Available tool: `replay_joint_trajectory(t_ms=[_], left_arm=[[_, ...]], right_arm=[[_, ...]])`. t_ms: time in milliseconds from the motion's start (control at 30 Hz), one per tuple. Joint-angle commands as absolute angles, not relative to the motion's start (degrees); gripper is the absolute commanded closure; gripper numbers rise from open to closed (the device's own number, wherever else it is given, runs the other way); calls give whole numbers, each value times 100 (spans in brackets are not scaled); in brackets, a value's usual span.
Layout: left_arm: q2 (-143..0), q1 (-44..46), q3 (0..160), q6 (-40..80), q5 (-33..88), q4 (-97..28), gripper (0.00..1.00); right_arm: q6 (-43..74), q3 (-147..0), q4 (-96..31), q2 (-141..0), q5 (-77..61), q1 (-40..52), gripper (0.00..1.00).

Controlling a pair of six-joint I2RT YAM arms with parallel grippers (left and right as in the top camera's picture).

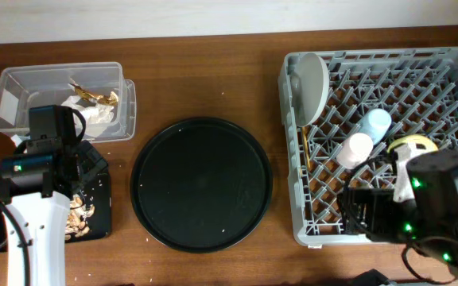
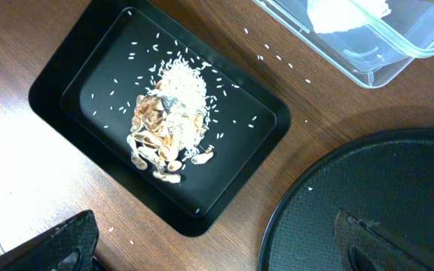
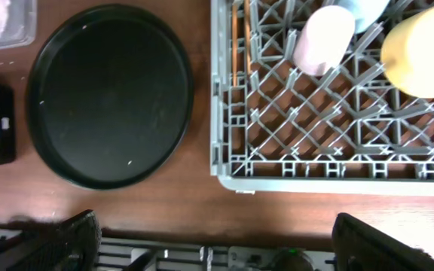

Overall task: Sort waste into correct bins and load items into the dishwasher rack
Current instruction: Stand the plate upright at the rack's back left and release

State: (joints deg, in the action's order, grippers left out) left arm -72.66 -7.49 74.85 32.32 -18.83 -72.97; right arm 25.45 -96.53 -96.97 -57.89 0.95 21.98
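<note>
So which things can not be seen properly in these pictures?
Yellow bowl: overhead, the right arm covers most of it; right wrist view, the frame edge cuts it.
Shallow black tray: overhead, the left arm hides much of it.
Chopsticks: overhead, too thin to separate; right wrist, cut by the top edge.

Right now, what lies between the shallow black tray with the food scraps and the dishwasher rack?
Only the large round black tray lies between the shallow black tray and the dishwasher rack. The overhead view shows this.
</note>
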Motion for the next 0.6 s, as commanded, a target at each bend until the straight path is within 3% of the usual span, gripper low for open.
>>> replay_joint_trajectory(t_ms=[0,300,567], left_arm=[[-7284,-773,7502,3140,-1881,-7293,1],[-7284,-773,7502,3140,-1881,-7290,1],[-7284,-773,7502,3140,-1881,-7290,1]], right_arm=[[2598,-9601,-9732,-5749,-86,2250,1],[2460,-9382,-9629,-5837,86,2246,1],[1304,-6392,-6396,-3938,-626,1166,1]])
